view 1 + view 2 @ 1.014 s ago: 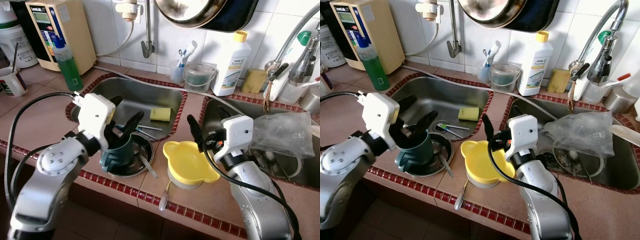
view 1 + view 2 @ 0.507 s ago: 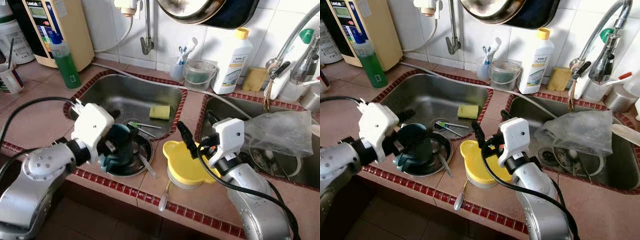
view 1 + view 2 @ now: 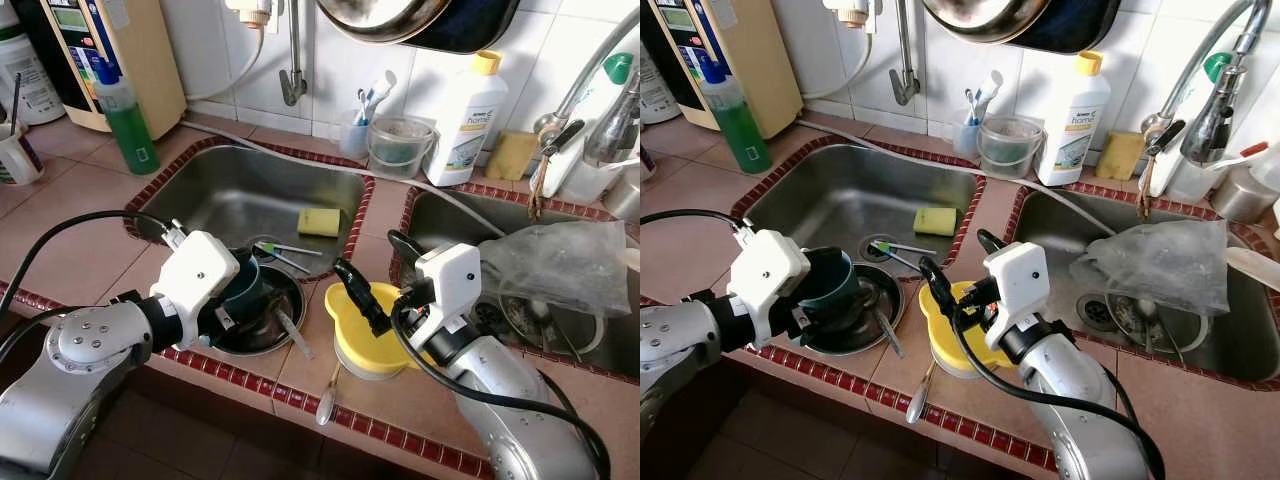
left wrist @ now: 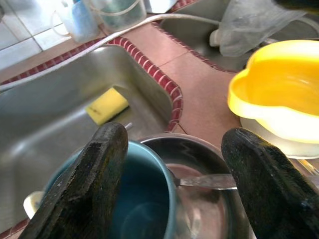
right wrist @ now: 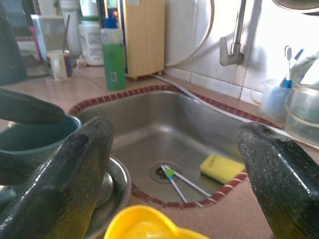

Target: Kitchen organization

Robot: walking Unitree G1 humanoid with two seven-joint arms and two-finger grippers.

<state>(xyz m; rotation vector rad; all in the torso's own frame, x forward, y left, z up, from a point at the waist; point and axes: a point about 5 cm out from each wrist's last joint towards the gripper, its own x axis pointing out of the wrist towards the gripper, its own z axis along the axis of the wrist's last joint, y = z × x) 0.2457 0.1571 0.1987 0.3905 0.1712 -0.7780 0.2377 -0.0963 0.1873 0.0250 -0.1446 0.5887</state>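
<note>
The left sink (image 3: 250, 190) was seen at 12 o'clock, the teal mug (image 3: 830, 283) stood upright in the steel bowl (image 3: 862, 315) on its front rim, straddled by the spread left gripper (image 4: 174, 169), nearer than the spread right gripper (image 3: 372, 278) over the yellow bowl (image 3: 375, 330).

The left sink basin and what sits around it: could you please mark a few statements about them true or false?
1. A yellow sponge lies in the left sink basin. True.
2. The teal mug stands in the metal bowl. True.
3. The green bottle lies on its side in the basin. False: it stands upright on the counter beside the basin.
4. The right claw is shut on the yellow bowl. False: it is open, above the bowl's rim.
5. The left claw is open at the mug. True.
</note>
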